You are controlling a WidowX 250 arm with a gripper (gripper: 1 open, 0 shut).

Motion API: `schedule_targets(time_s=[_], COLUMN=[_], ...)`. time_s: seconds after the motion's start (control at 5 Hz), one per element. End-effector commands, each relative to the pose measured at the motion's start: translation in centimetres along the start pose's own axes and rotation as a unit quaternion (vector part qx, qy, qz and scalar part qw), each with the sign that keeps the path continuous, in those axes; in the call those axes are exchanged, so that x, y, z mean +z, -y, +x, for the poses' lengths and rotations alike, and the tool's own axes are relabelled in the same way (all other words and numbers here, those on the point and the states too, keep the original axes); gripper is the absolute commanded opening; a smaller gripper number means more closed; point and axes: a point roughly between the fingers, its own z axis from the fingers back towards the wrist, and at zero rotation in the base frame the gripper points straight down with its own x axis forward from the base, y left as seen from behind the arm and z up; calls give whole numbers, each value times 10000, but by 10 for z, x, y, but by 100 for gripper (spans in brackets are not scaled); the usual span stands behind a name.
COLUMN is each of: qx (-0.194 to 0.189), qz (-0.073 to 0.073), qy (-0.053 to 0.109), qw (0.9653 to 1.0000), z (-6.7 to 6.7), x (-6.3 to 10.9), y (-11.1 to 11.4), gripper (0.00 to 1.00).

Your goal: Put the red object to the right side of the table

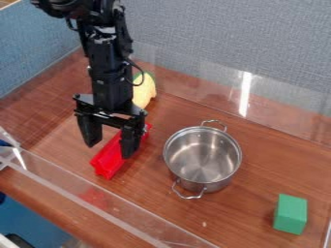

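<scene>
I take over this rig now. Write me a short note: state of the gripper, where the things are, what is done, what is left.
Gripper: open, pointing down, fingers on both sides of the red block, not closed on it.
Red block: on the left part of the table, left of the steel pot.
Done: gripper placed over the block.
Left: close, lift, carry it past the pot to the right side near the green cube, release.
</scene>
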Motion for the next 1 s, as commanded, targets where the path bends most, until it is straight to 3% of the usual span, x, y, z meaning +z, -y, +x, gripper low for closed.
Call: schedule_targets(time_s=[0.0, 0.2, 0.4, 0.6, 0.8], qx=[54, 44, 19, 9, 10], qz=[141, 201, 254, 323, 389], qy=[-18, -131, -110, -185, -144], qw=[9999, 9997, 9996, 9993, 9991], z=[5, 6, 5, 7, 6], x=[-3, -12, -7, -13, -5], y=[-5, -4, -1, -1, 0], gripper=[100, 0, 100, 0, 100])
